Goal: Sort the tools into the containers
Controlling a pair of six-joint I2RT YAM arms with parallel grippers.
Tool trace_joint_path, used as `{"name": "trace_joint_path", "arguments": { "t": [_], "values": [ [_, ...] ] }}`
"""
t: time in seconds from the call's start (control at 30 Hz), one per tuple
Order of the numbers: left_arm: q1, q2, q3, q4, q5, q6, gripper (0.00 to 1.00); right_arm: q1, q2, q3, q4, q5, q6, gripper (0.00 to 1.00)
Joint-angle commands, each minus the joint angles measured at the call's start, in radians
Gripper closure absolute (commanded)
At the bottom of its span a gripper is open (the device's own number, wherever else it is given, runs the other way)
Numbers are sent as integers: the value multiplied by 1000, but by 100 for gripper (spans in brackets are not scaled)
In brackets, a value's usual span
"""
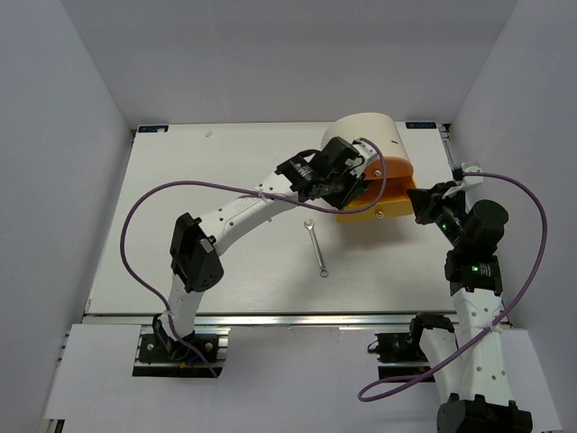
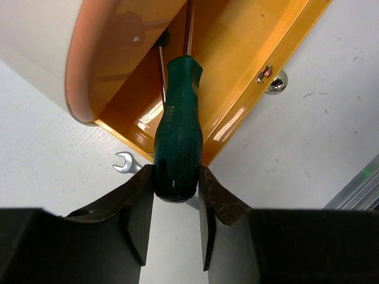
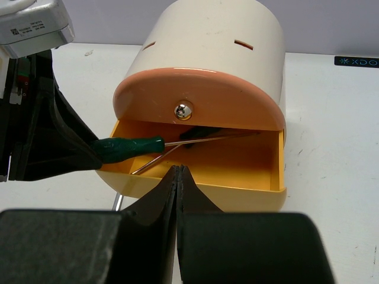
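The flat white table (image 1: pixel 180 180) carries the large pale beige drum-shaped box (image 3: pixel 219 53), which lies on its side with its round end towards the arms. The upper half of that end is a salmon-orange half-round front (image 3: pixel 201 103) with a small shiny metal stud (image 3: pixel 183 110) at its middle. Below it the orange-yellow drawer (image 3: pixel 237 171) stands pulled out of the box, its glossy inside showing. The left gripper (image 2: pixel 176 177) is at the drawer's open side, and its two dark fingers are clamped on the butt end of a small screwdriver with a dark green ribbed plastic handle (image 2: pixel 177 136). The handle carries small printed lettering, and its thin metal shaft runs from the handle into the drawer, under the half-round front. Inside the drawer, beside that shaft, lies a second thin metal shaft (image 3: pixel 157 161) on the drawer floor, and a dark handle end (image 3: pixel 192 131) shows deep under the half-round front; how many tools lie in there cannot be told. The right gripper (image 3: pixel 179 174) is just in front of the drawer's outer wall, its fingers pressed together with nothing between them. The small silver double-ended wrench (image 1: pixel 316 245) lies flat on the table near the drawer, on the side towards the arm bases, apart from the box.
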Motion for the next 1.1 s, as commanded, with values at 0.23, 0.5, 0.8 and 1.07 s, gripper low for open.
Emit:
{"name": "trace_joint_path", "arguments": {
  "t": [0.23, 0.5, 0.8, 1.07],
  "values": [
    [-43, 22, 132, -21, -53, -148, 100, -5, -9, -14, 28, 4, -9, 100],
    [-56, 25, 112, -26, -97, -202, 100, -5, -12, -17, 28, 4, -10, 100],
    [-67, 47, 118, -55, -194, -240, 100, -5, -15, -20, 28, 4, -13, 100],
    [-70, 67, 152, -85, -221, -252, 100, -5, -13, -23, 28, 1, -12, 100]
  ]
}}
